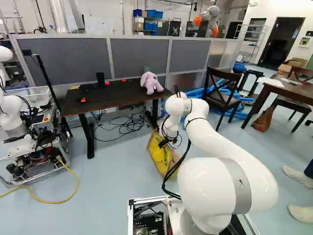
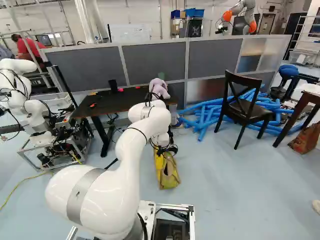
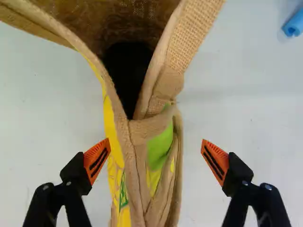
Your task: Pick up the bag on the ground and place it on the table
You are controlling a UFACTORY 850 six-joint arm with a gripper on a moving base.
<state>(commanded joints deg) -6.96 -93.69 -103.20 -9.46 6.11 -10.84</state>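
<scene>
Grey partition panels [image 1: 78,61] are set across the workshop floor [image 1: 107,196], well ahead of the fingers [image 3: 97,160]. Short of them, ahead and to the left of the fingers, the dark tabletop [image 1: 120,95] is judged to be the intended drop point. From behind the fingers, the white arm [image 1: 215,142] is extended low over the floor. Ahead and to the right, a dark wooden chair [image 2: 247,114] is backed by blue foam tubes [image 2: 205,117]. Between the fingers, the yellow-and-tan bag [image 3: 137,135] is seen on the floor, its mouth held wide just ahead of them. A lilac plush toy [image 1: 151,83] is seated on the tabletop, beyond the fingers. The fingers are spread, their orange pads [image 3: 215,161] set on either side of the bag's folded end, one just beside the yellow face, the other clearly apart. The approach appears nearly done; the fingers should now be centred and closed on the doubled cloth, and the bag then lifted clear of the tabletop's edge, with a slip of the loose folds to be guarded against.
</scene>
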